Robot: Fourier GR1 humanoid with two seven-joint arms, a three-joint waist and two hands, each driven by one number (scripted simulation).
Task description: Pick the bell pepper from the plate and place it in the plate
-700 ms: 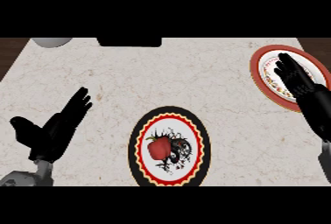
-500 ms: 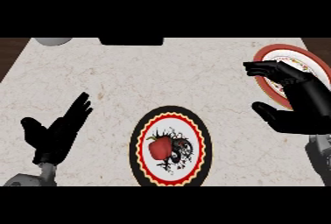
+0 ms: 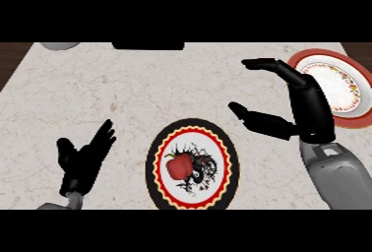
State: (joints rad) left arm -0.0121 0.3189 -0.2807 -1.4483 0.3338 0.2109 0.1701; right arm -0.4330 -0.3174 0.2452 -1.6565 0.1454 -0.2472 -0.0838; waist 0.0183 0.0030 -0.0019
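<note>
Fingers (image 3: 272,66) of the right hand (image 3: 309,110) spread open, holding nothing; it has swung left off the red-rimmed plate (image 3: 341,88). Bell pepper (image 3: 178,166) lies on the black-rimmed plate (image 3: 193,139). Left hand (image 3: 83,160) rests open over the worktop (image 3: 109,88).

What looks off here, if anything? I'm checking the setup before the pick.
Nothing stands out. The bell pepper lies on the black-rimmed plate, the red-rimmed plate sits flat, and nothing is spilled.
</note>
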